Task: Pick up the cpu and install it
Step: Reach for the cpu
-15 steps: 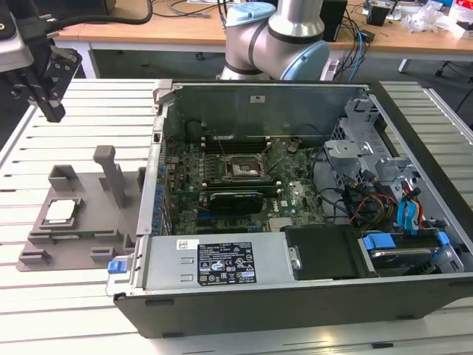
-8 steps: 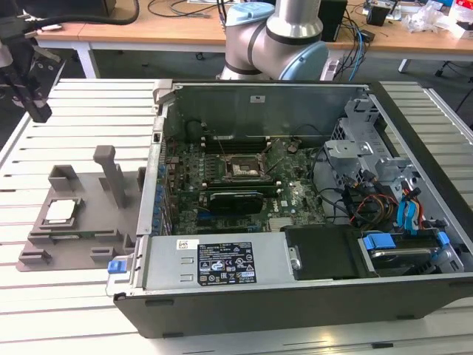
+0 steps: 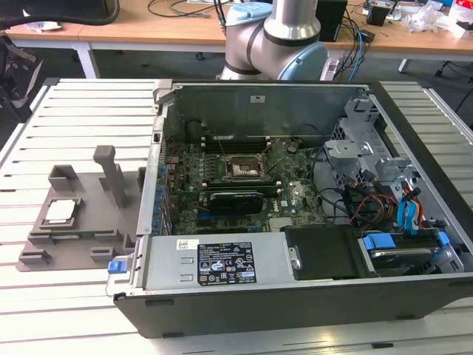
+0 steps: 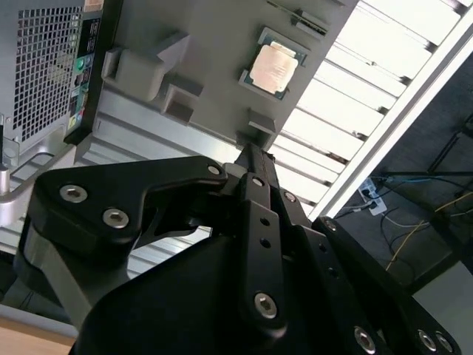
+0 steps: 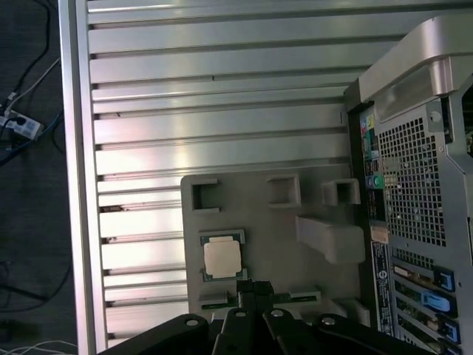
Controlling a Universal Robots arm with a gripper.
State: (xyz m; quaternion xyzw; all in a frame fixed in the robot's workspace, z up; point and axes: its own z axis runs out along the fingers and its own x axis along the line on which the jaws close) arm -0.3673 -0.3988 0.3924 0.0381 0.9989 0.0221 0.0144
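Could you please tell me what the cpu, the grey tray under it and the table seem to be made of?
The cpu: a dull silvery metal lid on a thin green board edge. The tray: matte grey, uniform and blocky, probably plastic, perhaps printed. The table: brushed, light-reflecting ribbed slats, likely aluminium.

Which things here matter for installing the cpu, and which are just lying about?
For the job:
cpu
gray holder under it
motherboard socket
open computer case

Just about:
blue cables
power supply
wooden desk behind
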